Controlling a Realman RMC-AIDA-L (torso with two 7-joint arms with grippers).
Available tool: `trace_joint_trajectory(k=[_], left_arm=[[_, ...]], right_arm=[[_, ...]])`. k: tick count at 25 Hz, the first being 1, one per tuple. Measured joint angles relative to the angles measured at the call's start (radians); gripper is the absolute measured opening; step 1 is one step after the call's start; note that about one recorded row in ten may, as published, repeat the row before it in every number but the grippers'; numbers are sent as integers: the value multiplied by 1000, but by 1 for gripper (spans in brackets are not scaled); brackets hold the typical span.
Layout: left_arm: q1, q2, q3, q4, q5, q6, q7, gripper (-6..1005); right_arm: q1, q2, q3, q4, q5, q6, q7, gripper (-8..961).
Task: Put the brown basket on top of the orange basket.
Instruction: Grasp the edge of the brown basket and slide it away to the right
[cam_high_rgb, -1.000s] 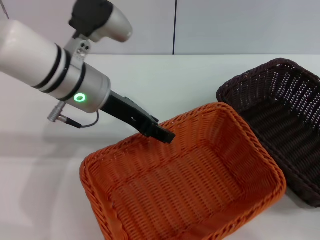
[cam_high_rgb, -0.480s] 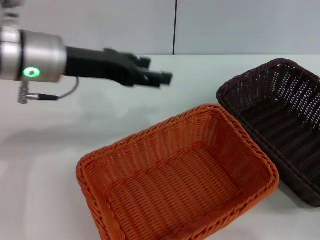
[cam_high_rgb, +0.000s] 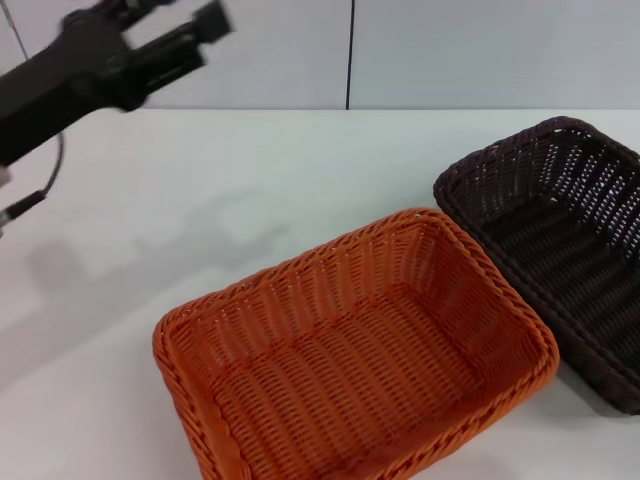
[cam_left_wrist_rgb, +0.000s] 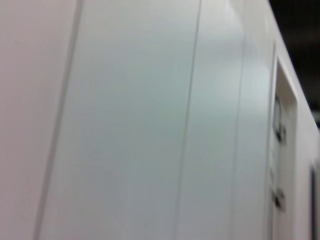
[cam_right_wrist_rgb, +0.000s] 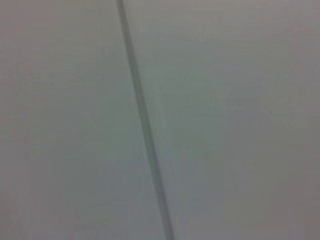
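Brown basket (cam_high_rgb: 560, 250) cut off at right edge, touching orange basket (cam_high_rgb: 350, 350); left hand (cam_high_rgb: 185, 25) raised, blurred, fingers apart, empty.

Your head view is bright and evenly lit, with soft grey shadows on the white table (cam_high_rgb: 300, 170) at centre left. The left gripper (cam_high_rgb: 185, 30) in the upper left is motion-blurred. Both wrist views are soft, showing mostly pale wall panels.

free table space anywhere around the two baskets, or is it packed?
Open table runs behind and to the left of the orange basket, back to the wall; only shadows there. The left gripper is raised at the far left. Crowded on the right: the brown basket sits against the orange basket's right side.
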Motion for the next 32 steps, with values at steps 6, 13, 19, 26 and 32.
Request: trace_joint_trajectory(k=[6,13,19,26,32], left_arm=[[10,2,-5,-256,-174,160,326,814],[10,6,-8,-398,-231,211,477,814],[12,6,-9,-409,-230,198,491,814],[-2,8,-12,-418,-232,172,492,814],[-17,7,-4,-423,-229,140,492,814]], right_arm=[[-55,-20,-104,-304,-363,16,484,739],[-46,-71,-110,-720,-980,-237,1040,739],[47,-126,9,-911,-1388,-532,1264,739],[88,-142,-6,-1013,-1640,-608,1270,739],[95,-136,-58,-1013,-1679,-576,1260,739]])
